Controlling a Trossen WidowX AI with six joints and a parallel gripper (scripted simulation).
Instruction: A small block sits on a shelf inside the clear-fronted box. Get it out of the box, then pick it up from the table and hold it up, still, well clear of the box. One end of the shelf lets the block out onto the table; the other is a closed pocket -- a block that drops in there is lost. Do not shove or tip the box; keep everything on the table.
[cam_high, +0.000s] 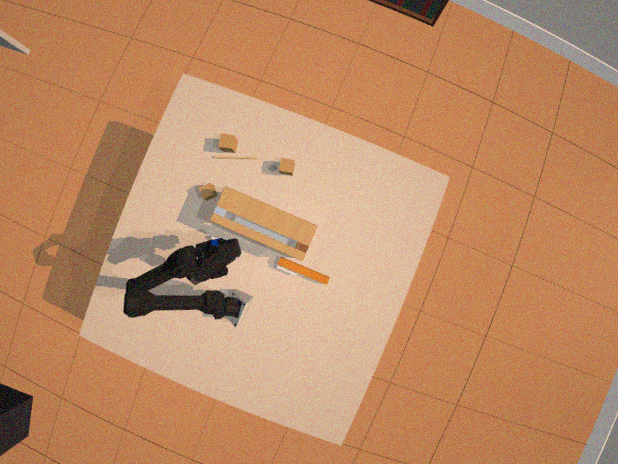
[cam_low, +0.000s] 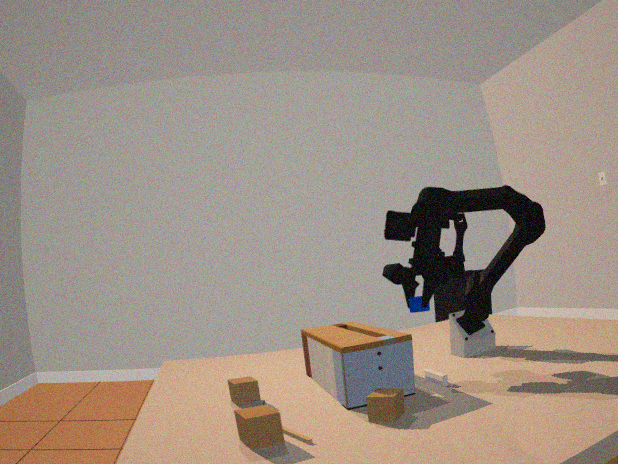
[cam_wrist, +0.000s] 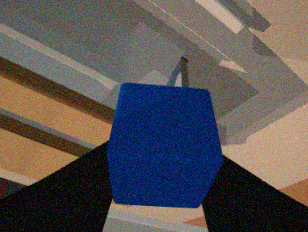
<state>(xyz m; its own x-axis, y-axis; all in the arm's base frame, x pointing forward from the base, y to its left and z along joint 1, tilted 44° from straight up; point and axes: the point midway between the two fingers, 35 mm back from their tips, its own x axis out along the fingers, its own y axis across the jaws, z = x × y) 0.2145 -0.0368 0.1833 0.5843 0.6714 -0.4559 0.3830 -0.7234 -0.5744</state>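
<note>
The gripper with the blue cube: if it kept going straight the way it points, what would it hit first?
The gripper, shut on the blue cube, points downward. It would probably meet the table just beside the box, though depth is unclear.

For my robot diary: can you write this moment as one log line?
gripper: shut on blue block | block: lifted, above box | box: upright on table

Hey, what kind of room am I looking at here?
Probably a bare indoor test room: plain grey walls, an orange tiled floor, and a table where an arm's hand holds a blue block.
</note>
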